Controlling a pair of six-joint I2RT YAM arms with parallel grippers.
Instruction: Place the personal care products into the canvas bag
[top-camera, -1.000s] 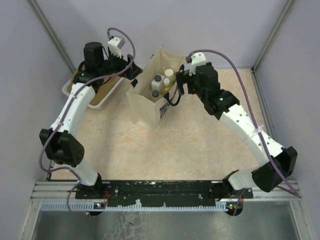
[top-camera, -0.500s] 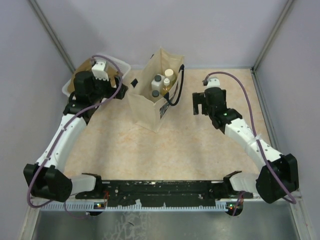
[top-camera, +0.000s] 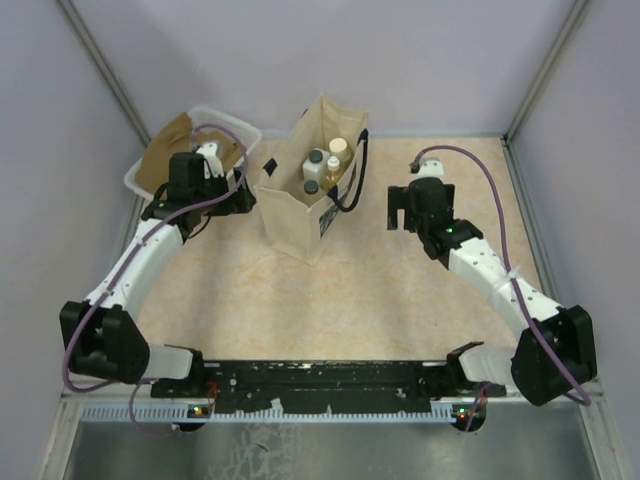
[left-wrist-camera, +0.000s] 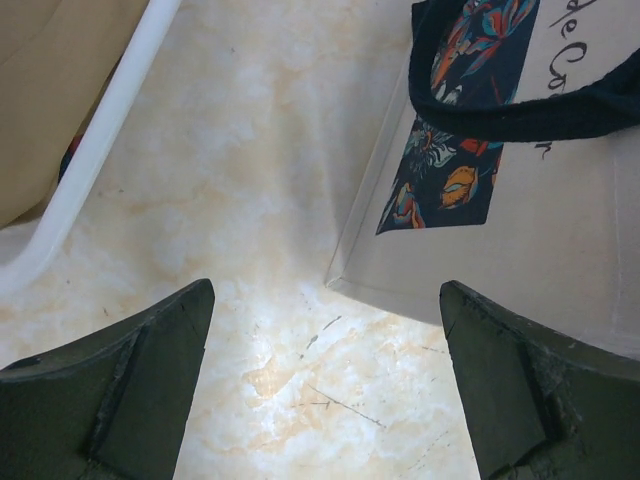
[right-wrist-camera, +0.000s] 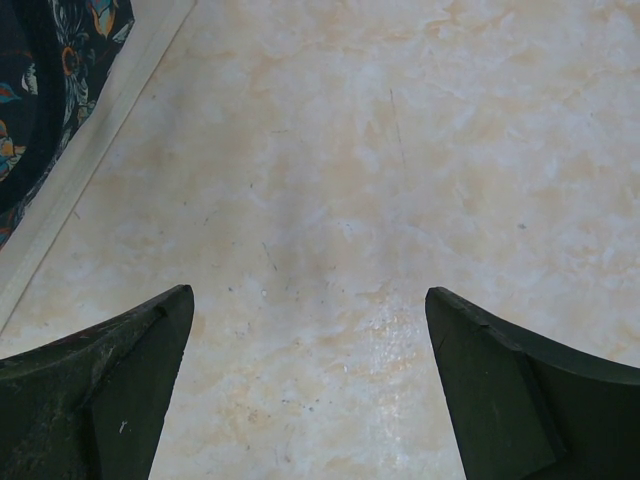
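Note:
The canvas bag (top-camera: 298, 212) stands upright at the table's middle back, black handles hanging at its right side. Several bottles stand inside it: two black caps (top-camera: 316, 157), a cream cap (top-camera: 338, 146) and a white cap on an amber bottle (top-camera: 333, 163). My left gripper (top-camera: 228, 198) is open and empty, low over the table between the tub and the bag. Its wrist view (left-wrist-camera: 325, 380) shows the bag's printed side (left-wrist-camera: 540, 230). My right gripper (top-camera: 400, 210) is open and empty, right of the bag. Its wrist view (right-wrist-camera: 310, 380) shows bare table and the bag's edge (right-wrist-camera: 60, 150).
A white plastic tub (top-camera: 238, 127) with brown cloth (top-camera: 170, 140) stands at the back left; its rim (left-wrist-camera: 100, 130) is close to my left fingers. Grey walls and metal posts enclose the table at the back and sides.
My left arm has drawn back from the bag's top and come down between tub and bag. My right arm has pulled away from the bag to the right and lowered.

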